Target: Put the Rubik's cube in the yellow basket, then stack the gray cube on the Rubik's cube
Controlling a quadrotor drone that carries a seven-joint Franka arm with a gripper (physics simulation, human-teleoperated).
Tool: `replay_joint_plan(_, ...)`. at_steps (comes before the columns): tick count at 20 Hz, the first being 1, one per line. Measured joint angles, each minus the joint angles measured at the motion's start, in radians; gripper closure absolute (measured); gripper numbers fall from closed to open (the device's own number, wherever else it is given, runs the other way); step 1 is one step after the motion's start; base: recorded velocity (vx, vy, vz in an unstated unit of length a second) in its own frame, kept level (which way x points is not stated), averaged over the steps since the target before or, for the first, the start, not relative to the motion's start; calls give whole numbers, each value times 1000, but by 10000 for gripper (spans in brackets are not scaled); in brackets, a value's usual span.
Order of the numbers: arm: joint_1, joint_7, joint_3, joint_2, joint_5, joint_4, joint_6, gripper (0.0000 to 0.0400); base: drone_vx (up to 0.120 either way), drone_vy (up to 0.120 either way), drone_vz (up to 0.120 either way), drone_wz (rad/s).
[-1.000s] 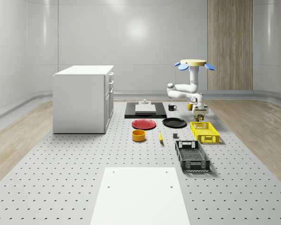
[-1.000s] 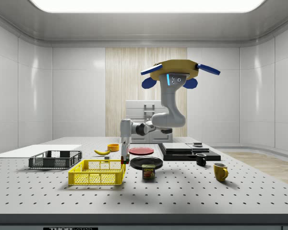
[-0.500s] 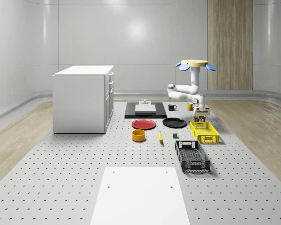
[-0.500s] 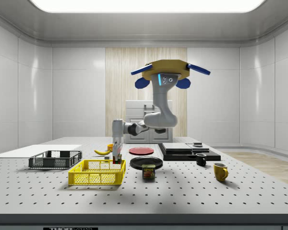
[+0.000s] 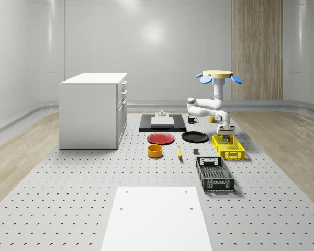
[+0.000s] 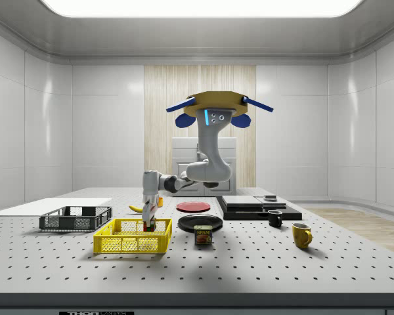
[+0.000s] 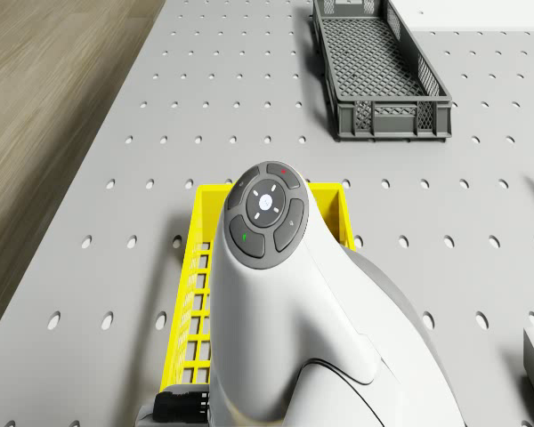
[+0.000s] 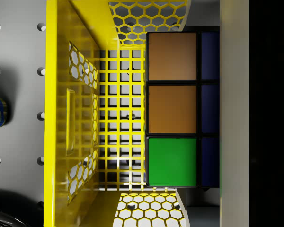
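The drone (image 6: 213, 105) hovered above the worktop (image 6: 262, 262), just beyond the yellow basket's (image 6: 131, 243) far end, near the black plate (image 6: 200, 223) in the side view. Its arm reached down and the gripper (image 6: 150, 222) hung right at the basket's rim at the end nearest the spam can (image 6: 203, 235). The Rubik's cube (image 8: 173, 109) sat pinched between the fingers (image 8: 234, 94), pressed against one finger, its orange and green tiles facing up toward the wrist camera. It was held over the basket's inside. The gray crate (image 5: 214, 174) lay well apart.
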Motion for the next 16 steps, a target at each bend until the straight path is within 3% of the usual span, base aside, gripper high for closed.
replay_joint_plan(16,-27,0,-149,-4,-138,46,65,64,3,0,0,0)
